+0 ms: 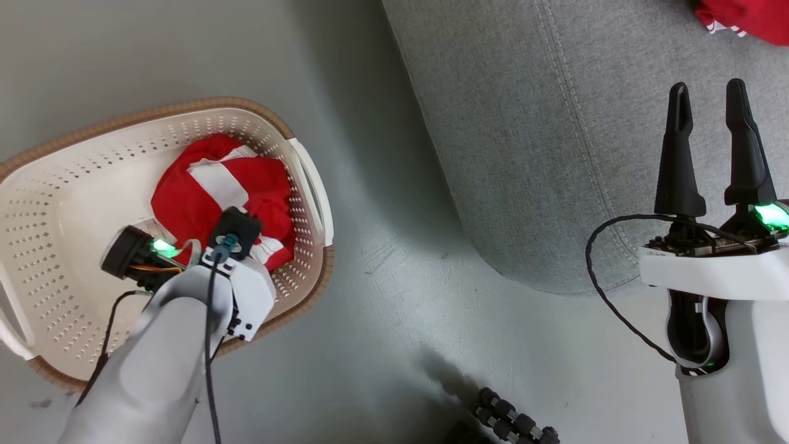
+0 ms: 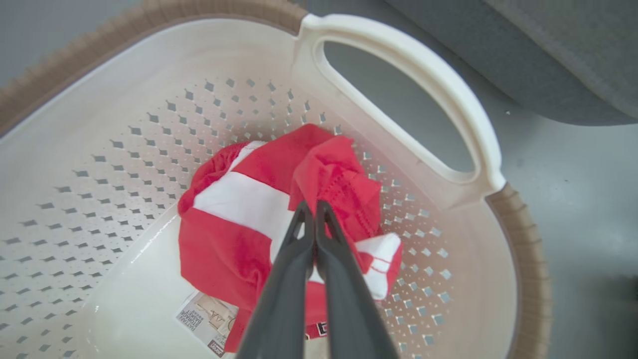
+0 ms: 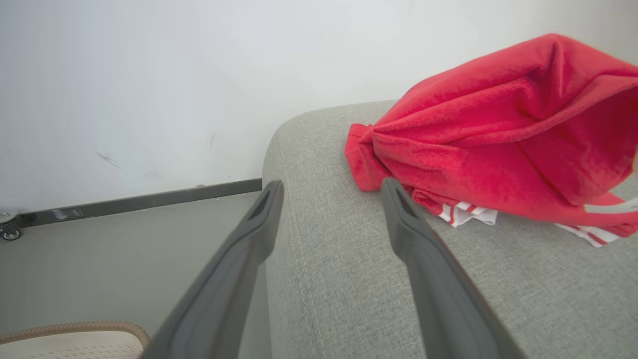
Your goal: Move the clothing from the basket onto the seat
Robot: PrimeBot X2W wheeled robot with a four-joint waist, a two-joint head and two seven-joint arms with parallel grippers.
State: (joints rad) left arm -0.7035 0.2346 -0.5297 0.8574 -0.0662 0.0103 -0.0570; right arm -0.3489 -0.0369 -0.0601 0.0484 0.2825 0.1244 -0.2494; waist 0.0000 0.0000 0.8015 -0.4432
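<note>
Clothing (image 1: 203,197) split: striped garment (image 2: 234,204) in basket (image 1: 61,203), left of frame; other garment (image 1: 746,18) on seat (image 1: 524,154), upper right. Left gripper (image 2: 314,209) pinched shut on striped garment's fold; right gripper (image 1: 707,92) wide, empty. Next: lift clear, carry to seat.

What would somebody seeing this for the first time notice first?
The bright red and white garment stands out, bunched in the cream basket, with the left hand shut on a raised fold of it. Next comes a second red garment lying on the grey seat, near which the right hand hangs open over the cushion.
</note>
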